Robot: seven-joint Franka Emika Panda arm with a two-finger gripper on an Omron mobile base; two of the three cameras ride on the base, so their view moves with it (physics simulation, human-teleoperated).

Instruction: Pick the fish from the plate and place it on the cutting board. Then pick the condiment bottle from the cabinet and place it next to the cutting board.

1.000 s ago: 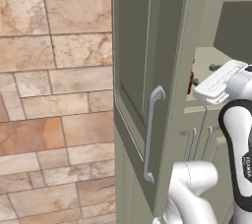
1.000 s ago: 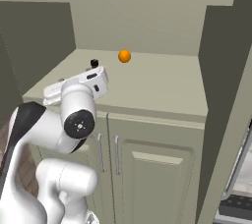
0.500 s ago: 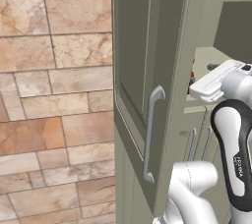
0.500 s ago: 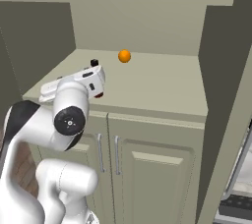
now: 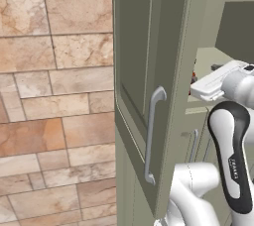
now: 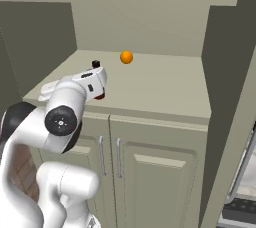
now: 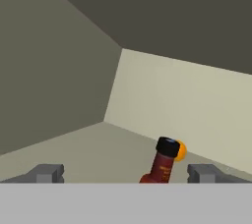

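I see the gripper (image 7: 126, 173) wide open, holding nothing. The condiment bottle (image 7: 160, 168) stands upright on the cabinet (image 6: 165, 89) shelf, beyond the fingertips (image 7: 47, 173), orange ball (image 7: 180, 151) behind it.

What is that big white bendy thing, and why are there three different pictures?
It is a robot arm in a pretend, computer-drawn kitchen. Two pictures come from cameras riding behind it, one on each side. The third comes from a camera on its hand. At the arm's end is its tool, two small fingers, open wide and holding nothing. The arm reaches into the shelf space of a green cabinet, whose door is open. On the shelf stand a little dark-red condiment bottle with a black cap, ahead of the fingers, and a small orange ball farther back.
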